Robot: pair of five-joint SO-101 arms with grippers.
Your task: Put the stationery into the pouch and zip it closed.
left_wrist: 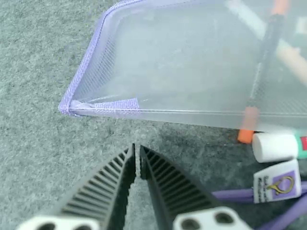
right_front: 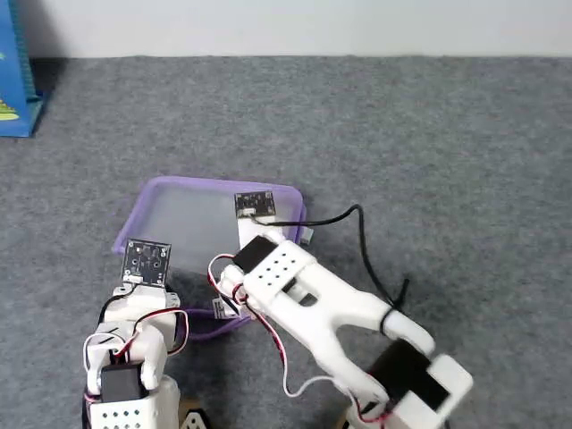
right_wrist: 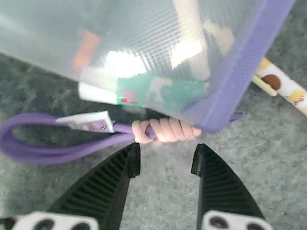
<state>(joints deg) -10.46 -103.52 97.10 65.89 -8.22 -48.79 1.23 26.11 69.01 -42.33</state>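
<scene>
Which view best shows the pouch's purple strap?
Right wrist view: the purple strap shows most of its loop and pink binding, ahead of the open right claw. The left wrist view catches one end; the high view, a sliver.

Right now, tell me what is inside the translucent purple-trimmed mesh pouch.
Through the translucent purple-trimmed mesh pouch show a black pen with orange ends and a pale stick. Whether the white, green-labelled tube lies inside or beneath cannot be told; the mesh blurs everything else.
</scene>
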